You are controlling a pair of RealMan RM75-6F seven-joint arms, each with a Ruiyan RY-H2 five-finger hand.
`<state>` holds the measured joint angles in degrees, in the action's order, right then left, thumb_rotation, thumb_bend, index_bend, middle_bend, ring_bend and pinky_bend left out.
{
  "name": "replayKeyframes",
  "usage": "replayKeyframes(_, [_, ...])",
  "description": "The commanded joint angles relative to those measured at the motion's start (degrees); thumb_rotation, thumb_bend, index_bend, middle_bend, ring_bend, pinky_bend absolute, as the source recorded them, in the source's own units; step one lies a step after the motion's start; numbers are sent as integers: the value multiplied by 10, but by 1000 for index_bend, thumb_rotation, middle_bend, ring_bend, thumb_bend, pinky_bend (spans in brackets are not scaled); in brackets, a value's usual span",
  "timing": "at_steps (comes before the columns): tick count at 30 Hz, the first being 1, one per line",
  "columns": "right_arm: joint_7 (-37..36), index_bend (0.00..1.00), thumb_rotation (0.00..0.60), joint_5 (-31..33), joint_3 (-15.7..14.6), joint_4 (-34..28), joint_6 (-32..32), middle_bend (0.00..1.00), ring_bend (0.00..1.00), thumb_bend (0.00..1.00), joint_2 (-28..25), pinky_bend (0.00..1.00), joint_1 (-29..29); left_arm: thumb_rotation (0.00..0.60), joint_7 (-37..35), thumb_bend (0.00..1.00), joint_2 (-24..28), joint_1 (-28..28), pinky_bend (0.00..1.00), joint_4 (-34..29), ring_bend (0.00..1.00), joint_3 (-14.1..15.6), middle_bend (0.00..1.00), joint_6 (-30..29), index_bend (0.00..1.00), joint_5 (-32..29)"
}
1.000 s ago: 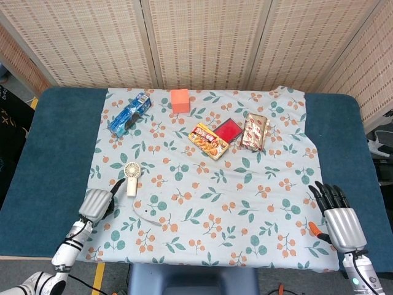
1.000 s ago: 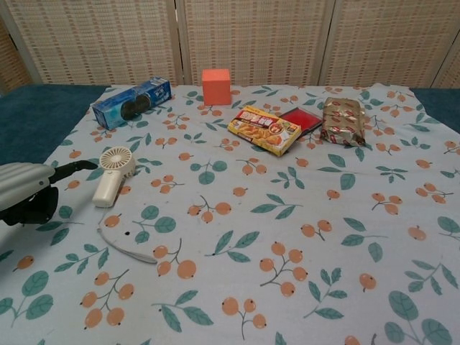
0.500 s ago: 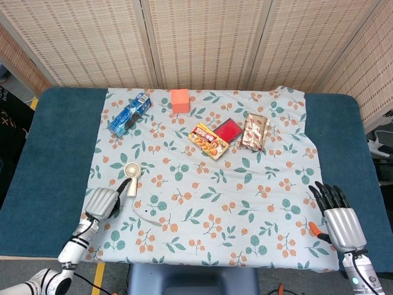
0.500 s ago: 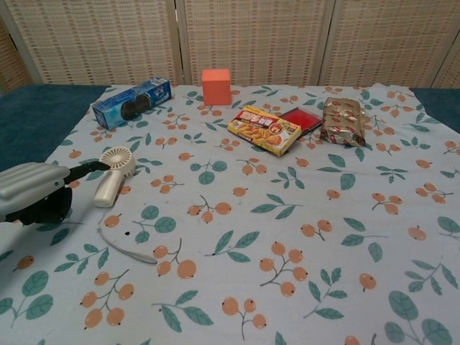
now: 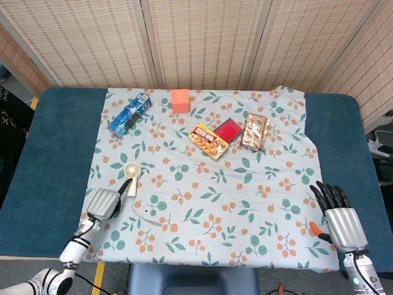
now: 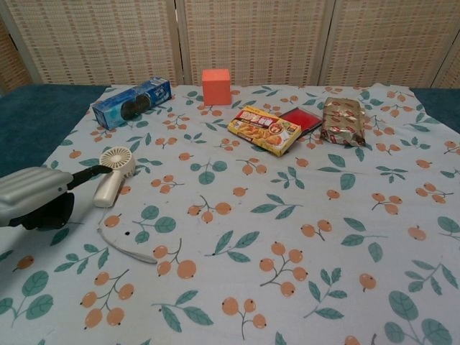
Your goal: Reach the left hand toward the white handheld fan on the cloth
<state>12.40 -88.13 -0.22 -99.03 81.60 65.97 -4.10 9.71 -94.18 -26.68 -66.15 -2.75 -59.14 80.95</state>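
Note:
The white handheld fan lies flat on the floral cloth at its left side, round head away from me. My left hand hovers low just to its near left and holds nothing. One dark finger stretches out to the fan's neck; whether it touches I cannot tell. My right hand rests at the cloth's near right corner with its fingers spread and nothing in them; the chest view does not show it.
A white cord curls on the cloth just near of the fan. Further back lie a blue biscuit pack, an orange cube, a yellow snack box, a red case and a foil packet.
My left hand has slid a little to the right and forward, bringing its outstretched finger up to the fan. The fan and the right hand have stayed put.

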Motion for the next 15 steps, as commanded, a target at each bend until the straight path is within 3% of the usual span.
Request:
replayKeyframes(1, [0, 0, 600, 0, 0, 0, 0, 0, 0, 162, 0, 0, 0, 600, 5, 1000, -2, -1, 929, 3, 835, 2, 990, 3, 0, -2])
replayKeyframes(12, [-1, 0, 600, -1, 0, 1, 1, 0, 0, 162, 0, 0, 0, 600, 39, 1000, -1, -7, 931, 7, 839, 10, 996, 35, 0, -24])
replayKeyframes(15, [0, 0, 600, -1, 0, 0, 2, 0, 0, 162, 0, 0, 0, 600, 39, 1000, 5, -4, 932, -6, 838, 9, 996, 19, 0, -19])
